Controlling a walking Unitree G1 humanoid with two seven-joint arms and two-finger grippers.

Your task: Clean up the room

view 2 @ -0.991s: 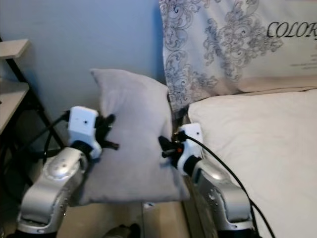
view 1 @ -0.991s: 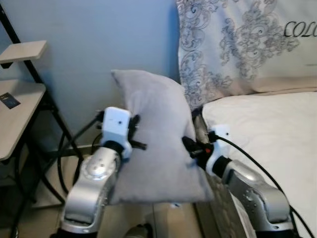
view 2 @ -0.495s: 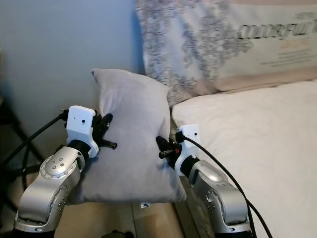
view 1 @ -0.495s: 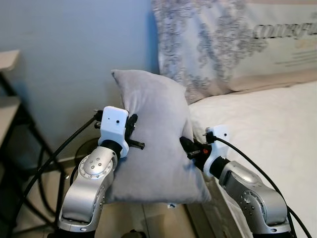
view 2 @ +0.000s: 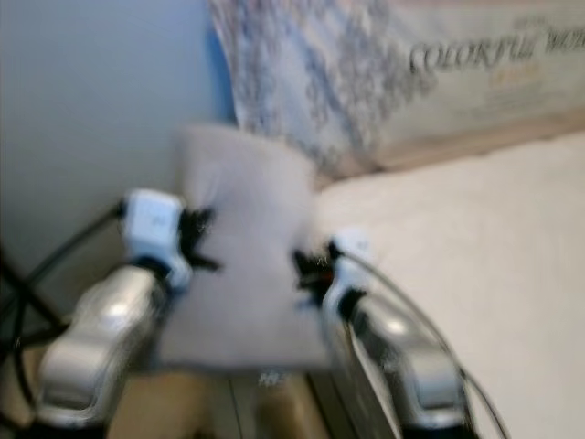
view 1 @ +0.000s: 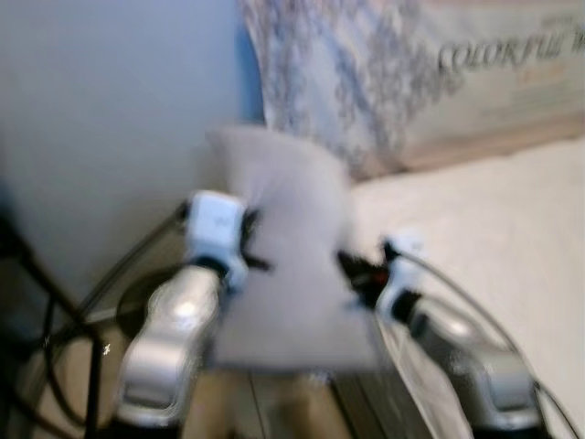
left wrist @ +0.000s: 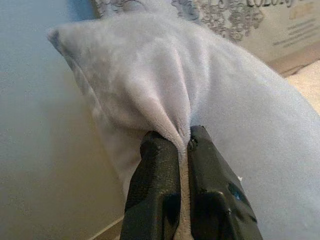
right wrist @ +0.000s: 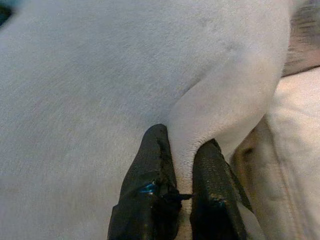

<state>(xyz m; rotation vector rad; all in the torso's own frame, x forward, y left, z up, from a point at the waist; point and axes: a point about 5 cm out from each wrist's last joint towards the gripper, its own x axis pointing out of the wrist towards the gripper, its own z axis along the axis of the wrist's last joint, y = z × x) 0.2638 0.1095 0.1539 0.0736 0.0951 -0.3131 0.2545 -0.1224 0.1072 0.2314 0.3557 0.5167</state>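
The grey pillow (view 1: 283, 265) hangs upright between both arms, just beside the left edge of the bed (view 1: 484, 219), with the left hand (left wrist: 183, 145) clenched on its left side and the right hand (right wrist: 181, 150) pinching its right side, nearer the mattress.

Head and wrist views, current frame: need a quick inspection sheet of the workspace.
Surface: cream mattress, bare where visible; head views blurred.
Job's things: plush grey rectangular pillow held upright between both arms, beside the mattress edge.
Clutter: nothing seen.
Grippers: left gripper pinches a fold of the pillow's fabric; right gripper pinches another fold on the opposite edge.
Cables: black cable loops down from the left wrist; another black cable runs along the right forearm.
Surroundings: pale blue wall; large patterned pillow with printed lettering leaning at the bed's head; dark metal frame at the robot's left.
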